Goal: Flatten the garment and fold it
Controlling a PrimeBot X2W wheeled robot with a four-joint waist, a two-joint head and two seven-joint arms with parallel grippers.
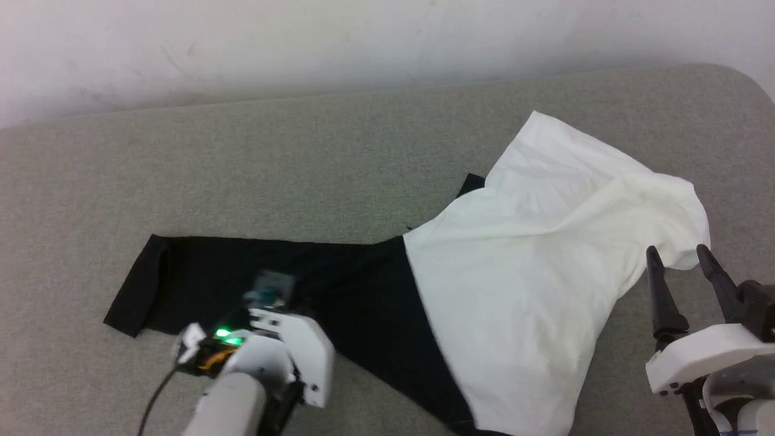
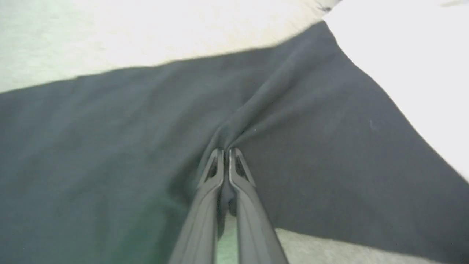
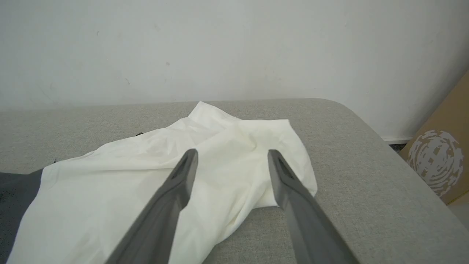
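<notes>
Your left claw [image 2: 226,151] clamps tight on the black sleeve [image 1: 200,272] of the shirt [image 1: 514,272], your right claw [image 1: 677,249] gapes empty beside its rumpled white body on the desk [image 1: 303,163], so flattening looks barely begun, folding untouched.

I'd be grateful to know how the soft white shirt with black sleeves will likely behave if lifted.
Probably floppy: the white shirt with black sleeves bunches into folds where the left gripper pinches its black fabric. It would likely drape and sag; its white part lies rumpled by the open right gripper.
</notes>
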